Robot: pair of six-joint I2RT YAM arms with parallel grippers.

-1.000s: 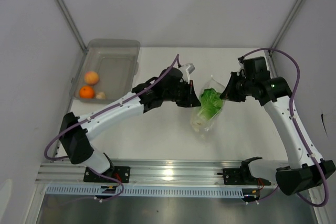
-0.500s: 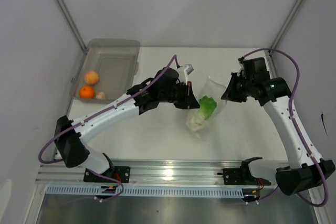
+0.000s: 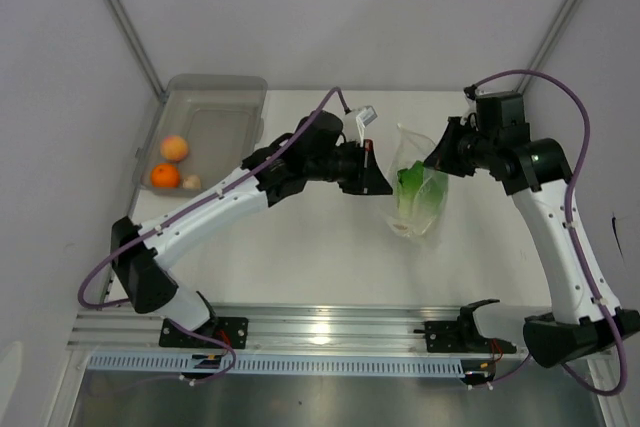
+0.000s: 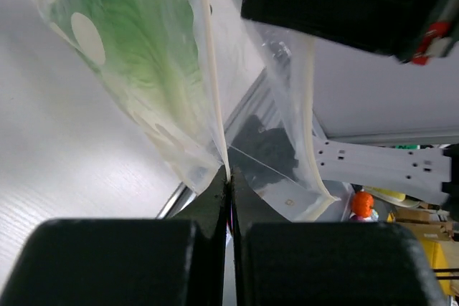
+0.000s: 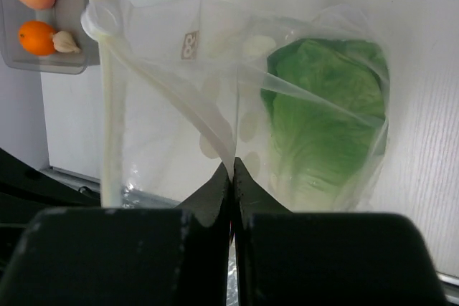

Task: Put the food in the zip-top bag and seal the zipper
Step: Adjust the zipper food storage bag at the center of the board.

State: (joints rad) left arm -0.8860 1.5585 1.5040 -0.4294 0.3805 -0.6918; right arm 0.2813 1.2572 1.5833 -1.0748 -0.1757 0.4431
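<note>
I saw both arms meeting over the middle of the table [image 3: 300, 257], with the zip-top bag [image 3: 420, 209] hanging between them. The left gripper [image 4: 228, 177] was fully closed, its two fingers pinching a thin edge of the plastic near the bag's mouth. The right gripper [image 5: 232, 168] was closed in the same way on the opposite side of the mouth. Between the two grips the mouth was spread open, and the white zipper strips were apart from each other. The lettuce head [image 5: 326, 105] was inside the bag, in its lower part, with the green leaves against the clear plastic. I could not tell if the bottom of the bag touched the table. The paler orange fruit [image 3: 174, 148], the deeper orange fruit [image 3: 165, 176] and the beige lump [image 3: 191, 183] lay together in the grey bin [image 3: 225, 97] at the far left, well apart from the bag.
</note>
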